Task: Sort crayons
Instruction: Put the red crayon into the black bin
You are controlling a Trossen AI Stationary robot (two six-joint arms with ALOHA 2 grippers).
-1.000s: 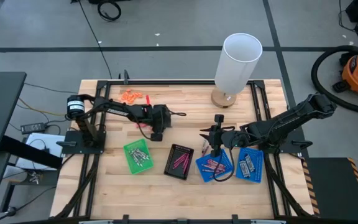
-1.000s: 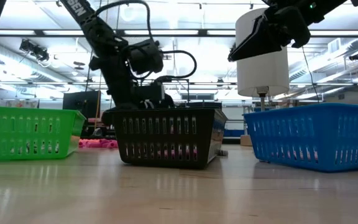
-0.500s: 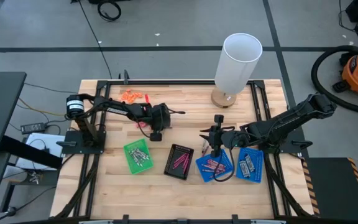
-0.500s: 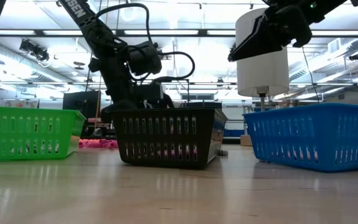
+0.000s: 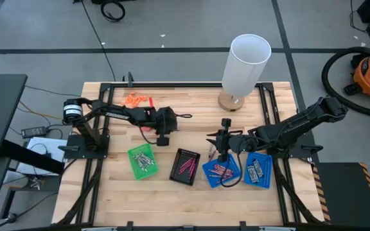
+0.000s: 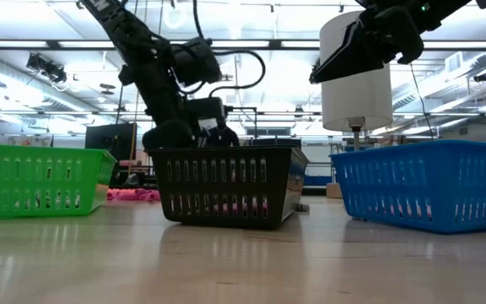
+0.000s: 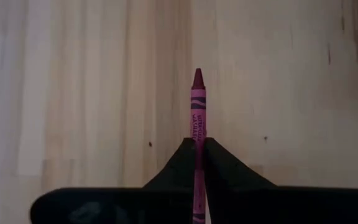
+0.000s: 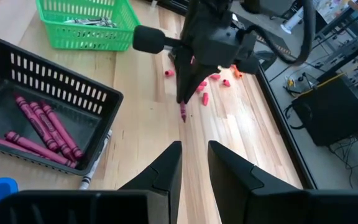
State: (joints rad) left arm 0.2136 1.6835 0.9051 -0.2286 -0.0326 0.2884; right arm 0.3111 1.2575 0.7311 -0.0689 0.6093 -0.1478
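My left gripper (image 5: 161,138) is shut on a magenta crayon (image 7: 197,99), left of the table's middle; the right wrist view shows that gripper (image 8: 183,99) with the crayon (image 8: 183,114) pointing down below it. My right gripper (image 8: 194,163) hovers open with nothing between its fingers, above the wood between the black tray (image 5: 185,165) and a blue tray (image 5: 221,171). Magenta crayons (image 8: 42,127) lie in the black tray, and grey ones in the green tray (image 5: 141,160). My left gripper pinches the magenta crayon's shaft (image 7: 197,134) between its two fingers. The crayon lies along the fingers, its pointed end (image 7: 197,76) sticking out past them. The fingers slant steeply down from the table's left. Whether the point touches the wood I cannot tell.
A tall white cylinder (image 5: 246,64) stands at the far edge. Orange bits (image 5: 137,99) lie at the far left, and coral-red bits (image 8: 204,84) behind the left gripper. A second blue tray (image 5: 258,171) sits at the near right. A pale crayon (image 8: 95,165) lies beside the black tray.
My left gripper has risen a little over the spot where it stood. My right arm has kept still.
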